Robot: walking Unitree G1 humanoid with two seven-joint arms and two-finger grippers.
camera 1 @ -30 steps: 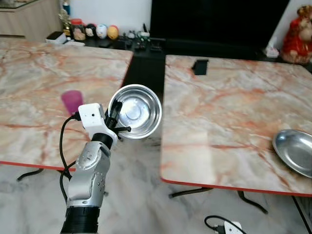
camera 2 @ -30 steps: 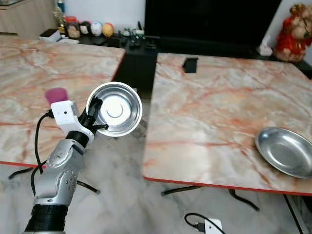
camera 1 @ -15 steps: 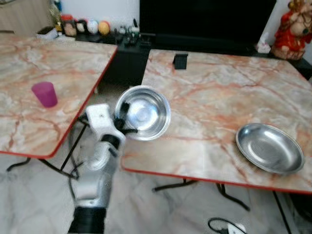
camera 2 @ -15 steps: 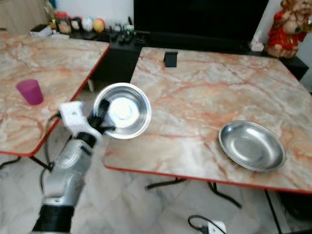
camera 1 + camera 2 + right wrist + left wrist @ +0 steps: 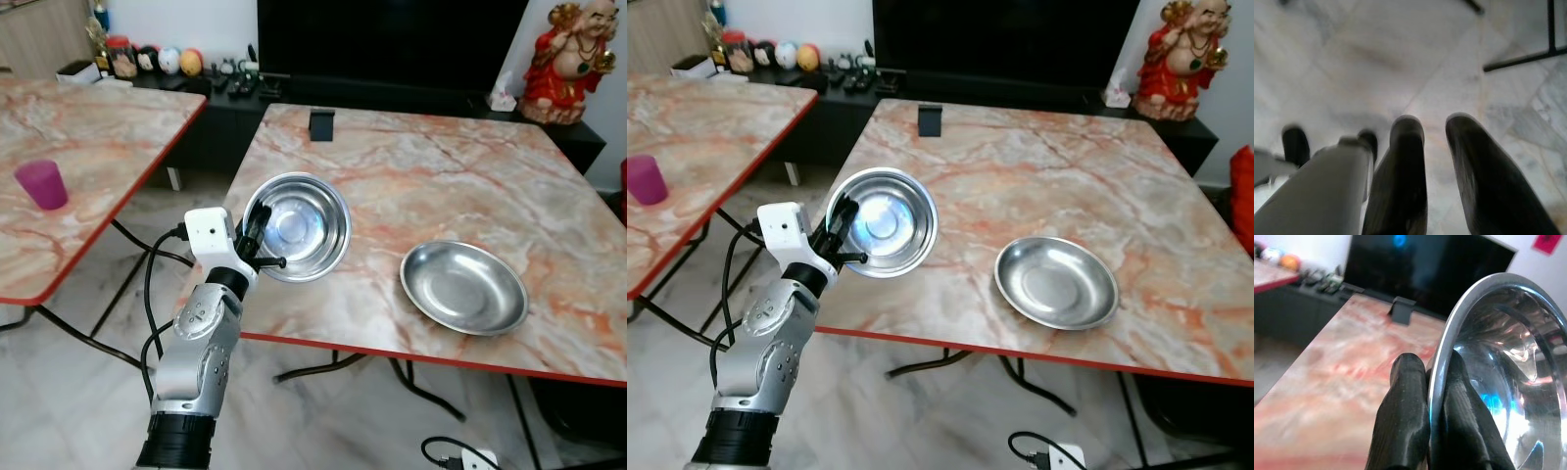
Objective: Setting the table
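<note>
Above the marble table's (image 5: 431, 186) near-left edge, the left gripper (image 5: 252, 238) pinches the rim of a round shiny steel bowl (image 5: 299, 226), its base hidden; a shallow steel plate (image 5: 463, 287) lies at 3 o'clock.

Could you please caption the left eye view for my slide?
Left gripper pinches a steel bowl by its rim at the marble table edge, beside a steel plate.
</note>
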